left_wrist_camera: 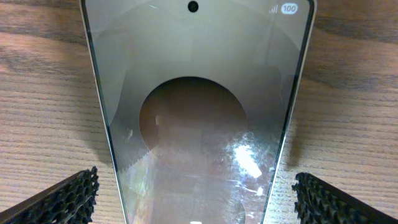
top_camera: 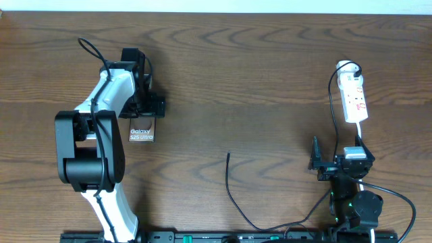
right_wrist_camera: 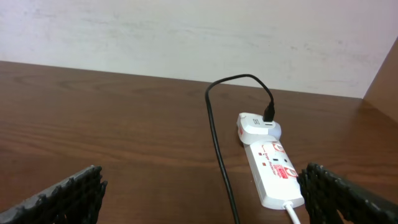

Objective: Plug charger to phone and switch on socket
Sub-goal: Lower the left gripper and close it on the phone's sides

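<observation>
The bronze-brown phone lies flat on the table at the left, its lettered end showing. My left gripper hangs over its far end, open, fingers either side of the phone without touching. The charger cable lies loose mid-table, its plug tip pointing away from me, far from the phone. The white socket strip lies at the right with a white adapter and the black cable plugged in. My right gripper is open and empty, short of the strip.
The right arm's base stands at the front right edge, the left arm's body at the front left. The wall rises behind the table's far edge.
</observation>
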Tool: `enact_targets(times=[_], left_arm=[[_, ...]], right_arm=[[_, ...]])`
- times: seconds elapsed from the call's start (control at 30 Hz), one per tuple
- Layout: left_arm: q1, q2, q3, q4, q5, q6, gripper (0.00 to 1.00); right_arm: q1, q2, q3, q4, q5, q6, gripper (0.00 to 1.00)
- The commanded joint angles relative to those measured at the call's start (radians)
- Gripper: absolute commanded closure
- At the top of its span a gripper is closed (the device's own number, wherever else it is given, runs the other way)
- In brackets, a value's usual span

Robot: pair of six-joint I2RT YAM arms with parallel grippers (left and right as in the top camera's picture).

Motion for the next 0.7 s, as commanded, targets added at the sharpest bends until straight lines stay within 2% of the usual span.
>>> enact_targets(times=[0.0,0.13,0.67], left_arm=[[0.004,0.017,-0.039,0.010,-0.009,0.003,0.01],[0.005,0.017,-0.077,0.054,-0.010,0.007,0.00],[0.004,0.017,-0.081,0.058,-0.010,0.049,0.00]], right_arm=[[0.008,-0.005,-0.001,-0.005,0.008,0.011,0.01],[0.008,-0.005,-0.001,-0.005,0.008,0.011,0.01],[0.008,-0.005,-0.001,-0.005,0.008,0.011,0.01]])
